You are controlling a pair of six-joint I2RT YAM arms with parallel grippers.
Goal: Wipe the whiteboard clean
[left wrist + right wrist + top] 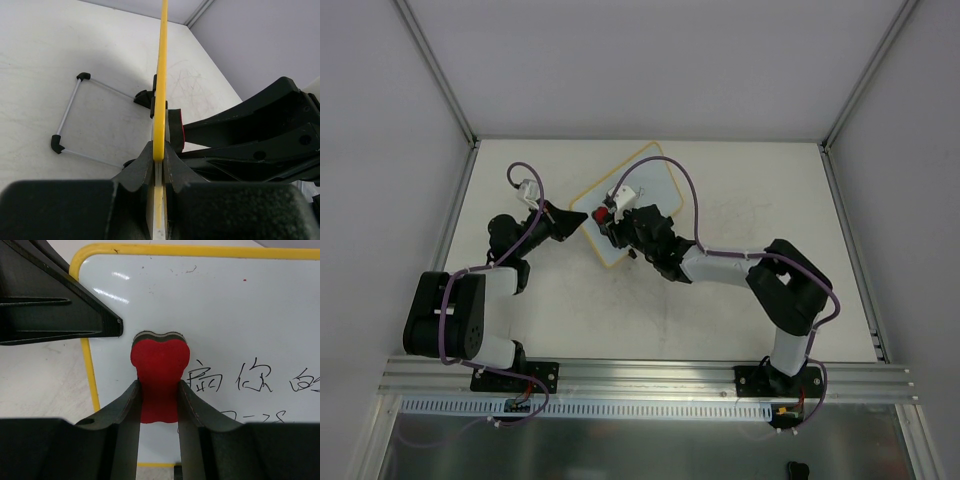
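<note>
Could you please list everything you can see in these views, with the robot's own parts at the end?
whiteboard: one, white with a yellow frame, mid-table.
handwriting: several dark characters, on the whiteboard to the right of the eraser in the right wrist view.
eraser: one, red with a dark backing, at the whiteboard's face.
wire stand: one, silver with black corner caps, on the table beside the whiteboard.
table: one, white, scuffed.
rail: one, silver, along the table's near edge.
arms: two, black and white with purple cables; left, right.
left end effector: one, black, shut on the whiteboard's yellow edge.
right end effector: one, black, shut on the eraser.
</note>
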